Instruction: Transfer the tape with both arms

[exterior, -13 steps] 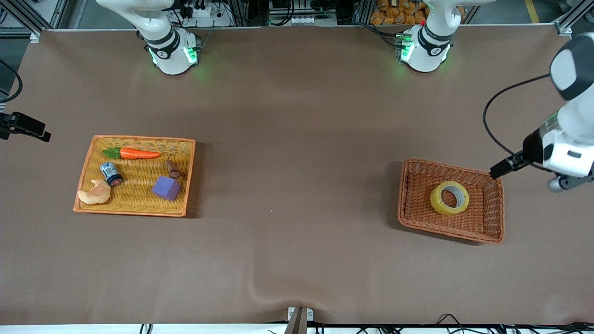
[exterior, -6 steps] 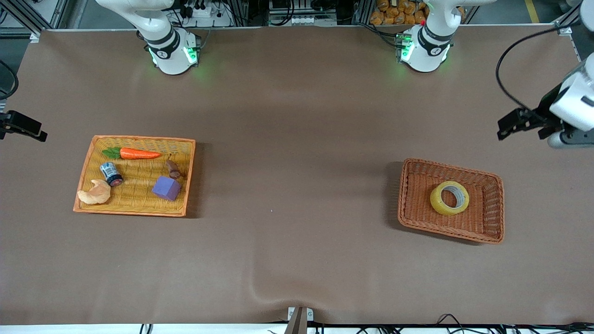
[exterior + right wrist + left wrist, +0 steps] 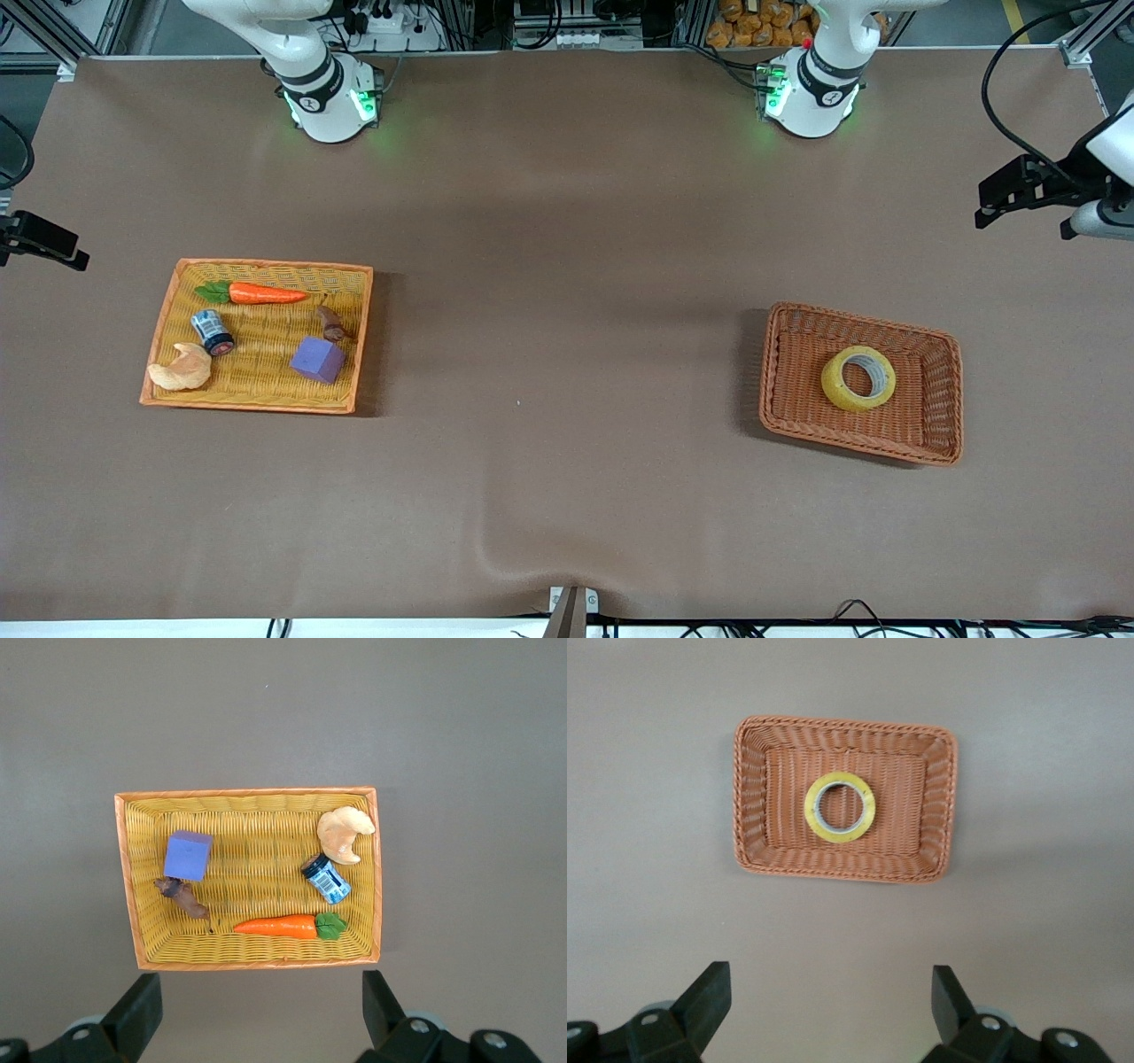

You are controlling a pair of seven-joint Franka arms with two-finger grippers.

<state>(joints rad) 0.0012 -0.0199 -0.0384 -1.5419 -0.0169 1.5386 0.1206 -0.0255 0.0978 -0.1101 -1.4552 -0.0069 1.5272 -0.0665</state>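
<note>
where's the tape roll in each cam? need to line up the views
Front view: tape roll lies in the brown wicker basket toward the left arm's end of the table.
Left wrist view: tape roll sits mid-basket, seen from straight above.
Right wrist view: not in it; only the yellow tray shows.
Shared landmark: the brown wicker basket, in the front and left wrist views.

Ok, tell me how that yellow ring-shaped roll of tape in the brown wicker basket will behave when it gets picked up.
The yellow ring-shaped roll of tape looks stiff, wound on a grey-white core, so it should probably keep its shape when gripped. It lies flat in the brown wicker basket, so it seems unlikely to roll now; set on edge, it probably would. Its smooth translucent outside may be a bit slippery.
</note>
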